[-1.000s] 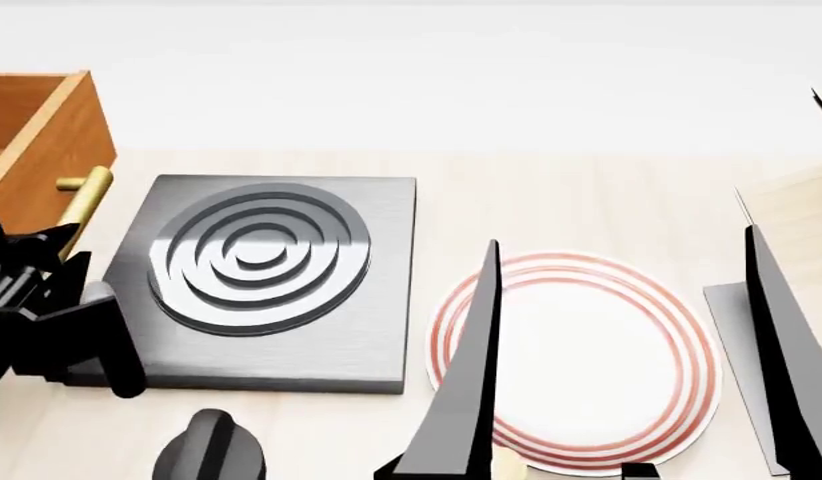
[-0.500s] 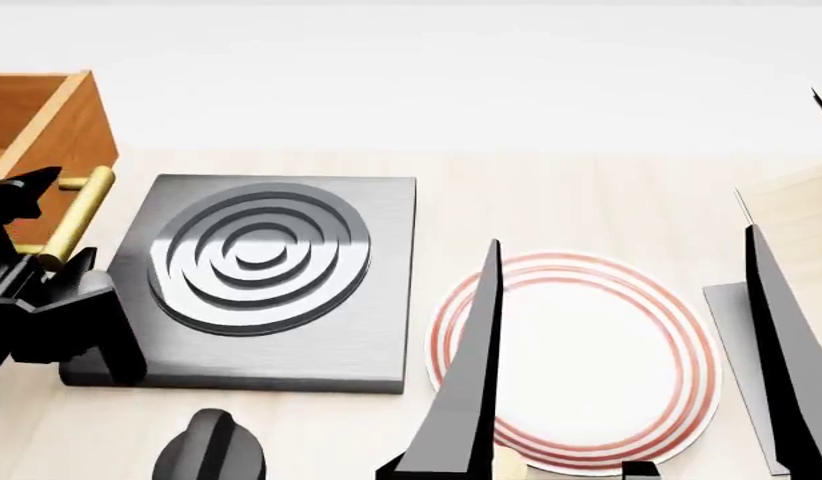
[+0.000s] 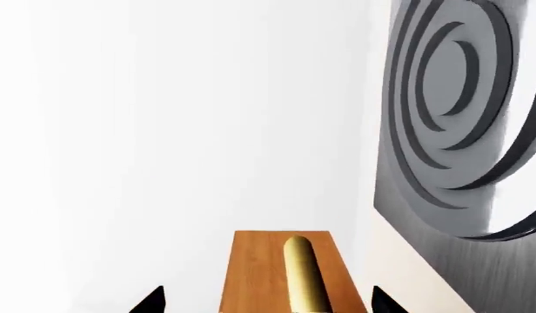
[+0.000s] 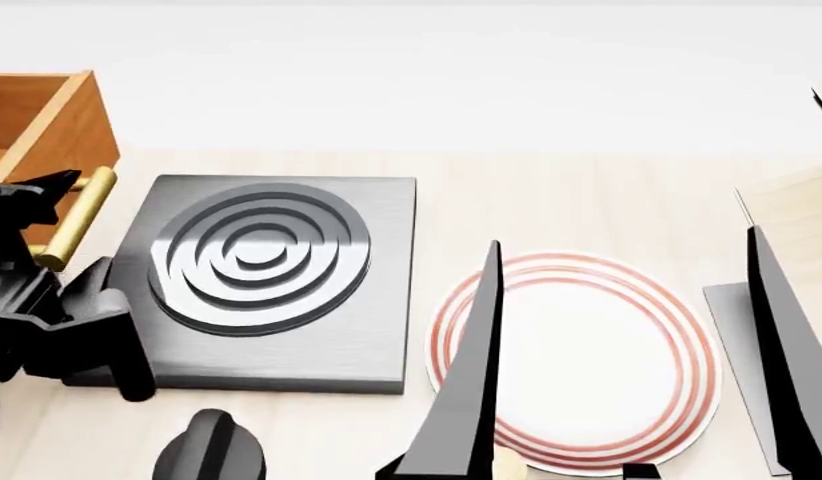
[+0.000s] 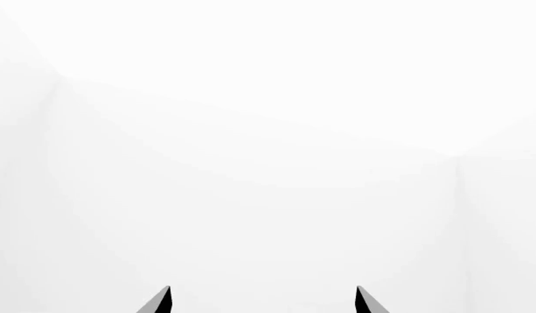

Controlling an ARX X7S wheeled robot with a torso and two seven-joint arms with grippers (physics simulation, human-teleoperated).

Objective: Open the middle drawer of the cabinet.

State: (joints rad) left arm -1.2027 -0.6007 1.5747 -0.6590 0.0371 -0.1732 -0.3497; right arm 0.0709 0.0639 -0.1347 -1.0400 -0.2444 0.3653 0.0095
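Observation:
The middle drawer (image 4: 44, 125) is an orange-brown wooden box with lighter rim edges, standing pulled out at the head view's far left. Its brass bar handle (image 4: 75, 218) runs down its front. The cabinet body is out of view past the left edge. My left gripper (image 4: 62, 235) is open and straddles the handle. In the left wrist view the handle (image 3: 303, 274) and drawer front (image 3: 255, 274) lie between its spread fingertips, with the gripper (image 3: 266, 301) not closed on the bar. My right gripper (image 4: 622, 240) is open and empty above the plate; its wrist view (image 5: 261, 297) shows only white.
A dark grey stove plate (image 4: 258, 265) with raised rings lies right beside the drawer and my left arm; it also fills the left wrist view's side (image 3: 460, 117). A white red-ringed plate (image 4: 585, 350) lies right of it. A pale wood rack (image 4: 801, 205) stands at the right edge. A dark knob (image 4: 211, 450) sits in front.
My left gripper has moved up along the brass handle, from its lower end to around its middle. The drawer and the right arm have barely moved.

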